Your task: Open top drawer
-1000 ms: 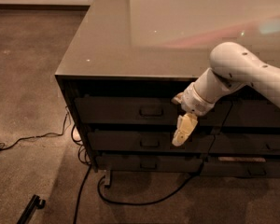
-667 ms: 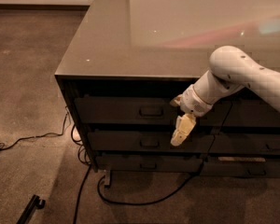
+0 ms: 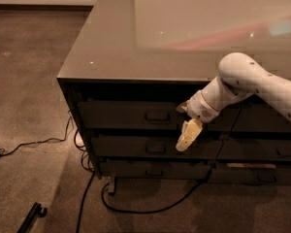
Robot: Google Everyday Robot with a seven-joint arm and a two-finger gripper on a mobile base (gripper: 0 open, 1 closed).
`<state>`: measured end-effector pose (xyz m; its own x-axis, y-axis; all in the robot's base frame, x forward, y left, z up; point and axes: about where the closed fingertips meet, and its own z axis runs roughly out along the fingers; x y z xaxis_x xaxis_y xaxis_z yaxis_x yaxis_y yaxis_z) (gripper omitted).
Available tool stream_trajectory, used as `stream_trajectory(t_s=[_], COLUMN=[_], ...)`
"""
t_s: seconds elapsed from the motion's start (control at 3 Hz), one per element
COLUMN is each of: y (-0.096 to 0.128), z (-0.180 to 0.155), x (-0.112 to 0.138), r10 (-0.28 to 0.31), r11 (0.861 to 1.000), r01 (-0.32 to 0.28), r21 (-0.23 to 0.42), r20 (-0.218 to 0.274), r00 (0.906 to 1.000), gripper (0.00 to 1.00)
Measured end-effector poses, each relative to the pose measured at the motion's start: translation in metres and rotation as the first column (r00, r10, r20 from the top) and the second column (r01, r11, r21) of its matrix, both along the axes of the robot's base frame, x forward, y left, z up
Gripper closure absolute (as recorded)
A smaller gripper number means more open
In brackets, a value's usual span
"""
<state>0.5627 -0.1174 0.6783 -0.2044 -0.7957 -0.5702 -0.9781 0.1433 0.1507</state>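
The top drawer is a wide dark front under the cabinet's top, with a small rectangular loop handle at its centre. It looks shut, flush with the fronts below. My gripper hangs from the white arm in front of the drawers. It points down and left, a little right of and below the top drawer's handle, over the gap above the second drawer. It is not on the handle.
The cabinet top is glossy. The second drawer and the third drawer lie below. A right-hand stack of drawers sits behind the arm. Black cables run on the floor at the cabinet's foot. A black object lies bottom left.
The gripper has shifted slightly left and a little down, toward the top drawer's handle. The drawers have not moved.
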Motion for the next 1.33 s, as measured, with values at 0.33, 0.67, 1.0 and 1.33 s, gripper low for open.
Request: stream_trajectory(t_s=[0.33, 0.67, 1.0, 1.33], y=[-0.007, -0.007, -0.007, -0.003], z=[0.02, 0.04, 0.04, 0.039], x=[0.001, 0.006, 0.006, 0.008], r10=[-0.019, -0.01, -0.007, -0.027], r11=[1.0, 1.0, 1.0, 1.0], r01=[0.019, 0.009, 0.005, 0.028], r21=[0.016, 0.018, 0.016, -0.004], r20=[0.05, 0.087, 0.086, 0.145], r00=[0.9986, 0.9962, 0.9963, 0.989], gripper=[0.0, 0.0, 0.0, 0.0])
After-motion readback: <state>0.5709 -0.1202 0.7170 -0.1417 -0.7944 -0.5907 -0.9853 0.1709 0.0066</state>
